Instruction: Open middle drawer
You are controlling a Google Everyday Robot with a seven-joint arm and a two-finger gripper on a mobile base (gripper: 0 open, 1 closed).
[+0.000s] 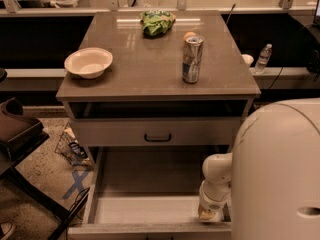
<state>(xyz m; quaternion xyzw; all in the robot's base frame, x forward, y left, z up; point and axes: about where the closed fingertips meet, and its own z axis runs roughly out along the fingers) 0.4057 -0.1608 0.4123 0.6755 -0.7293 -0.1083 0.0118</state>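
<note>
The middle drawer (150,230) stands pulled far out from the cabinet, its pale floor bare and its front edge right at the bottom of what I can see. Above it, the taller-fronted drawer (110,132) with the dark bar handle (157,137) sits pushed in, with a dark gap between it and the top. The robot's white arm (218,171) reaches down at the right, and the pincer (212,215) hangs low in the open drawer's front right corner, just beside the right wall (whether it is apart or together I cannot tell from here). The robot's bulky cream body (280,174) fills the lower right. On the brown surface (145,71) a cream bowl (88,62) sits near the left edge, a silver drink can (192,59) stands upright toward the right, and a crumpled green bag (157,22) lies at the back, well apart from both. A water bottle (263,58) stands on a ledge off to the right, and a blue tape cross (76,183) marks the speckled floor on the left.
</note>
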